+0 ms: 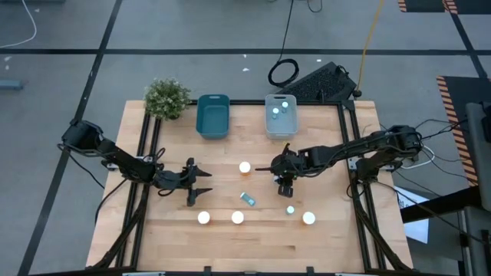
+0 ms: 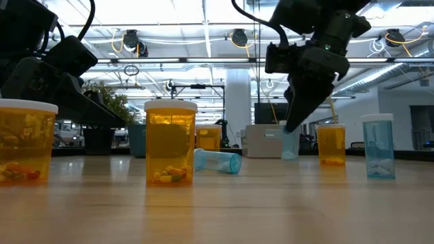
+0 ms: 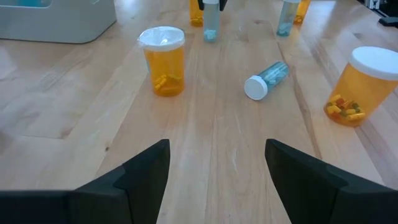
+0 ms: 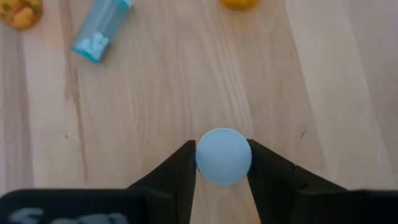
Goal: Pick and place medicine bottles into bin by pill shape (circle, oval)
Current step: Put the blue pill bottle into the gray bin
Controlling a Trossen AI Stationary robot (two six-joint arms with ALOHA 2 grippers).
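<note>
- The room is the biggest thing I see: in the low view it opens behind the bench as a wide hall with bright ceiling lights and a white pillar [image 2: 237, 102].
- From above, grey floor with dark lines surrounds the bench [image 1: 253, 245], a pale wood top in a black frame.
- At the bench's far edge stand a plant [image 1: 166, 97], a teal bin [image 1: 213, 116] and a grey bin [image 1: 281, 116]; the grey bin holds two pale blue bottles. A bulky black object lies on the floor behind it.
- My right arm reaches in from the right side; its gripper [image 1: 285, 184] points down at mid-bench, fingers [image 4: 180, 171] clamped on a blue bottle [image 4: 223, 156] by its white cap. The low view shows that bottle hanging under the gripper; whether it touches the wood I cannot tell.
- My left arm comes in from the left; its gripper [image 1: 197, 186] sits near the bench's left half, fingers [image 3: 146, 168] apart with nothing between them.
- Amber bottles stand loose on the wood: one mid-bench [image 1: 245, 167], two [image 1: 203, 218] [image 1: 238, 218] toward the near edge, one [image 1: 308, 218] at near right.
- A second blue bottle [image 1: 291, 209] stands just beside that last amber one.
- A third blue bottle [image 1: 247, 199] lies on its side between the two grippers.
</note>
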